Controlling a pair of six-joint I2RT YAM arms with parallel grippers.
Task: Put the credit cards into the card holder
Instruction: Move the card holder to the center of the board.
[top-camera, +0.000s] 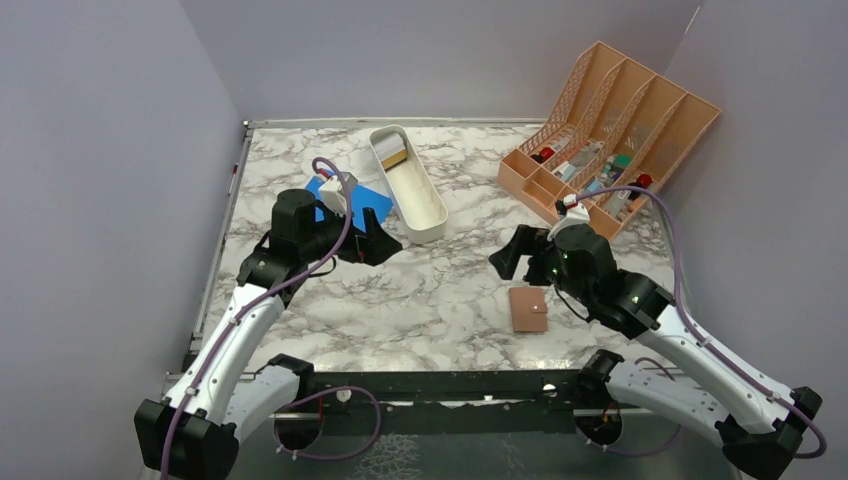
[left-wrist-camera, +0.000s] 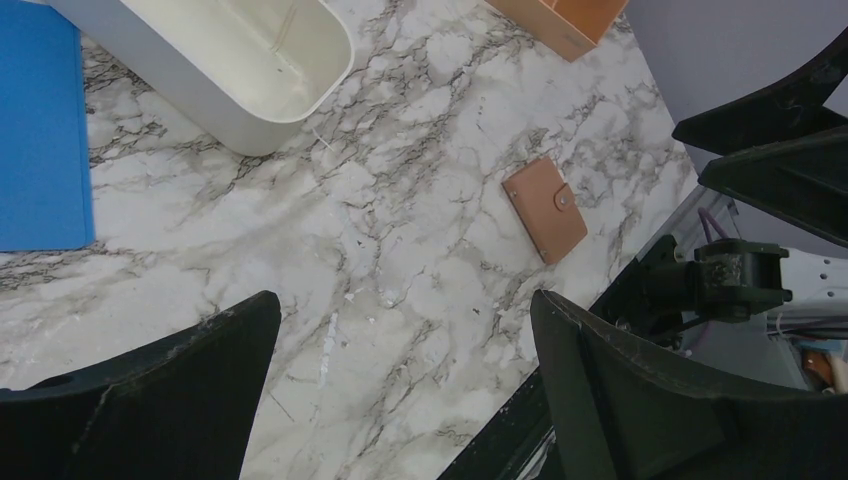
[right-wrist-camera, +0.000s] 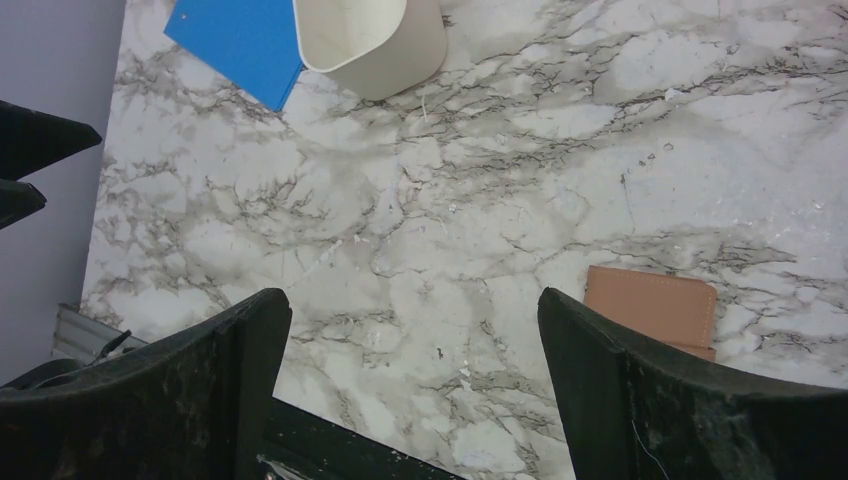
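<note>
Status, near to far: holder (top-camera: 528, 308) lies flat on the marble table (top-camera: 430, 300) right of centre, nearest the arm bases. It's folded shut with the snap stud up, and nothing is poking out that I can see. Right gripper (top-camera: 517, 256) hovers just beyond it, slightly left, jaws wide apart and empty. On its wrist cam the holder sits partly behind the right finger; looks clear of it, no contact. Left gripper (top-camera: 377, 237) hangs over bare table left of centre, near the tray's (top-camera: 420, 205) near end, jaws also wide apart and empty. Blue notebook (top-camera: 325, 192) lies flat beside the tray, partly under the left arm. Cards (top-camera: 393, 154) look to be at the tray's far end: gold-brown one on top plus something pale, count not readable. Peach organiser (top-camera: 610, 130) is far right, not involved. My read: zero progress, no card in the holder and none picked up. Left to do: open the holder, pull cards out of the tray, slot them in. Thin cards against the tray wall will likely be an awkward pick.
</note>
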